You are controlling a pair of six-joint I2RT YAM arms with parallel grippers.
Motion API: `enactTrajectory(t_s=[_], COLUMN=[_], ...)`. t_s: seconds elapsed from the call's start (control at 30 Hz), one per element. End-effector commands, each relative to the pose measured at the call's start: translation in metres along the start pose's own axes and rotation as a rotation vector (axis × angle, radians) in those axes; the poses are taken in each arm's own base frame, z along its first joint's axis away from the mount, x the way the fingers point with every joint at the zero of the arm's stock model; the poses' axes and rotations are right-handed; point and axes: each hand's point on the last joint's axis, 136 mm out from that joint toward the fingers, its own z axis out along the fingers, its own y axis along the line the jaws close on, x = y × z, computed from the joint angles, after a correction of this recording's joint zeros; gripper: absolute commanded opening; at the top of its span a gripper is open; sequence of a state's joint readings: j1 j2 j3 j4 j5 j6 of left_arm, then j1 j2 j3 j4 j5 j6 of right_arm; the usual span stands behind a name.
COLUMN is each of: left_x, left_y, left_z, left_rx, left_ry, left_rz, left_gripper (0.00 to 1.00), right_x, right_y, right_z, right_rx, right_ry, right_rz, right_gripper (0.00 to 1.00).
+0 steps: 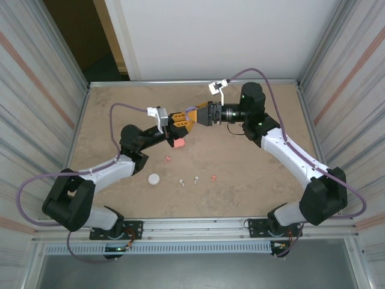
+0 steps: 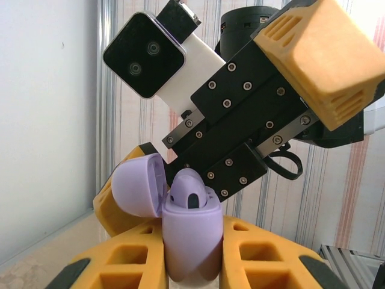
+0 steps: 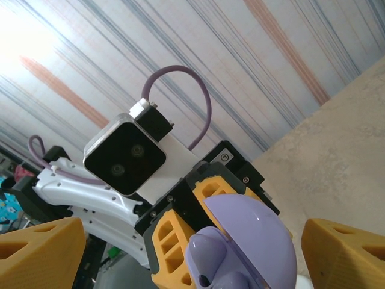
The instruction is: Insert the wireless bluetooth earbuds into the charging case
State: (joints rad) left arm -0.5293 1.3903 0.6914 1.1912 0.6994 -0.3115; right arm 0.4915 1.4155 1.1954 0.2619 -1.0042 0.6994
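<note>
An open purple charging case (image 2: pixel 191 241) stands upright between the orange fingers of my left gripper (image 2: pixel 192 256), which is shut on it. Its lid (image 2: pixel 137 183) is tipped back to the left, and a purple earbud (image 2: pixel 189 189) sits in the case with its head sticking out. My right gripper (image 3: pixel 192 241) hovers just above the case (image 3: pixel 258 241), open wide with nothing in it. The two grippers meet at the table's far middle, left gripper (image 1: pixel 180 120) facing right gripper (image 1: pixel 194 114). Two coral earbuds (image 1: pixel 169 159) (image 1: pixel 213 177) and two white earbuds (image 1: pixel 181 182) (image 1: pixel 195 179) lie on the table.
A coral-pink case (image 1: pixel 178 142) sits under the left wrist. A white case (image 1: pixel 154 178) lies left of the loose earbuds. Metal rails edge the tan table (image 1: pixel 252 186), with striped walls on both sides.
</note>
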Motion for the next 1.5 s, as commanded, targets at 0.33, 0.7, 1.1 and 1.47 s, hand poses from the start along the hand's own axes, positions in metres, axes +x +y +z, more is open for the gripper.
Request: enactTrajectory(t_s=[0.33, 0.7, 1.1, 1.47], left_x=[-0.017, -0.012, -0.012, -0.015], left_y=[0.000, 0.005, 0.007, 0.004], left_z=[0.004, 0.004, 0.004, 0.005], left_rx=[0.013, -0.002, -0.011, 0.007], left_ry=[-0.028, -0.013, -0.011, -0.027], left_rz=[0.054, 0.047, 0.044, 0.038], left_gripper=[0.00, 0.00, 0.00, 0.00], right_x=[-0.009, -0.009, -0.004, -0.001], right_y=[0.033, 0.050, 0.059, 0.053], right_z=[-0.007, -0.014, -0.020, -0.023], right_rx=[-0.065, -0.087, -0.091, -0.040], right_ry=[-0.001, -0.009, -0.017, -0.022], right_rz=[-0.096, -0.157, -0.197, -0.217], right_gripper=[0.87, 0.87, 0.87, 0.88])
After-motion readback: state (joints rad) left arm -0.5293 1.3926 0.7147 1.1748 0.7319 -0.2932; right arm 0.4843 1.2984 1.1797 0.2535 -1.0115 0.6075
